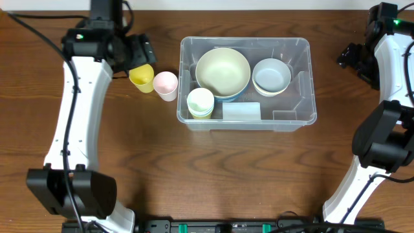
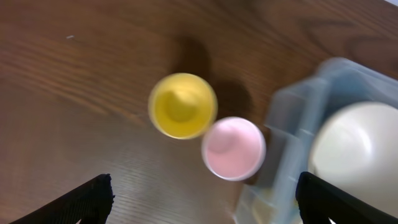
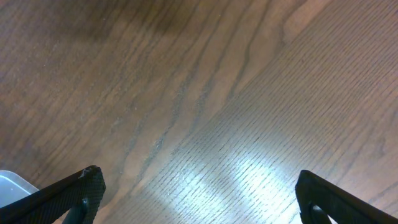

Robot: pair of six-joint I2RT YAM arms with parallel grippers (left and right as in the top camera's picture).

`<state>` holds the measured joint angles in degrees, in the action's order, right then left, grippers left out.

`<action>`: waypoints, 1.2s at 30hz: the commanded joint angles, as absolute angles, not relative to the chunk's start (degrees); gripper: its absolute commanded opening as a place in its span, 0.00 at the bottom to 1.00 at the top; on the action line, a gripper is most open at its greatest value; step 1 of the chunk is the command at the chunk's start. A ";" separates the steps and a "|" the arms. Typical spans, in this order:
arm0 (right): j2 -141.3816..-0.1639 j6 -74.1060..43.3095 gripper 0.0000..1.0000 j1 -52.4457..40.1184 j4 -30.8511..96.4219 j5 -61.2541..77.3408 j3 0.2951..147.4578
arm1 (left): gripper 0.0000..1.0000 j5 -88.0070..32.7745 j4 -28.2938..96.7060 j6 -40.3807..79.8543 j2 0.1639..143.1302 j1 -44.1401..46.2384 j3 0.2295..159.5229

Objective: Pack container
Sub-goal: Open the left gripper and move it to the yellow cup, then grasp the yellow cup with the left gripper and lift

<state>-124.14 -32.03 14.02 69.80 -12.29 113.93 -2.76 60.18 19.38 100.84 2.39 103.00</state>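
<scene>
One clear plastic container (image 1: 244,41) sits mid-counter (image 1: 194,175) on dark, wood-grained brown. It is rectangular and round-cornered, with notches moulded into its walls, and two white-and-black arms flank it.

Counted from above, four things show inside. One large cream bowl (image 1: 223,70), smooth and round, fills the far left, with a blue rim showing under its near edge. One smaller pale blue bowl (image 1: 272,76) lies beside it at the far right. One pale green cup (image 1: 200,101) stands in the near left corner, seemingly atop a short stack whose number cannot be told. One pale rectangular object (image 1: 241,111) sits at the near wall.

Two cups stand upright outside, mouths up and rim to rim. The yellow cup (image 1: 142,76) is the farther from the container, and the pink cup (image 1: 165,84) is just beside the container's left wall. Both are plain, round and tapering.

The left pincer (image 2: 203,190) hangs over the yellow cup with its black fingers spread wide, gripping nothing. Its wrist camera, somewhat blurred, looks down on both cups and the container's corner. The right pincer (image 3: 199,180) is likewise wide and empty — over bare wood at the counter's far right, well apart from the container.
</scene>
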 commanded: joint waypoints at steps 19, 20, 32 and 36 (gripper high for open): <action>-124.77 -32.75 0.99 14.63 69.84 -13.08 114.15 | 0.94 -2.13 60.34 23.29 120.68 -1.52 103.53; -124.77 -32.75 0.99 14.63 69.84 -13.08 114.15 | 0.94 -2.13 60.29 23.42 120.70 -1.72 103.31; -124.77 -32.75 0.99 14.63 69.84 -13.08 114.15 | 0.87 -2.13 58.78 23.70 121.91 -2.35 100.97; -124.77 -32.75 0.99 14.63 69.84 -13.08 114.15 | 0.82 -2.13 58.81 23.68 123.55 -2.35 100.73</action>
<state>-124.14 -32.03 14.02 69.80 -12.29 113.93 -2.59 58.63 23.11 121.27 -2.15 101.62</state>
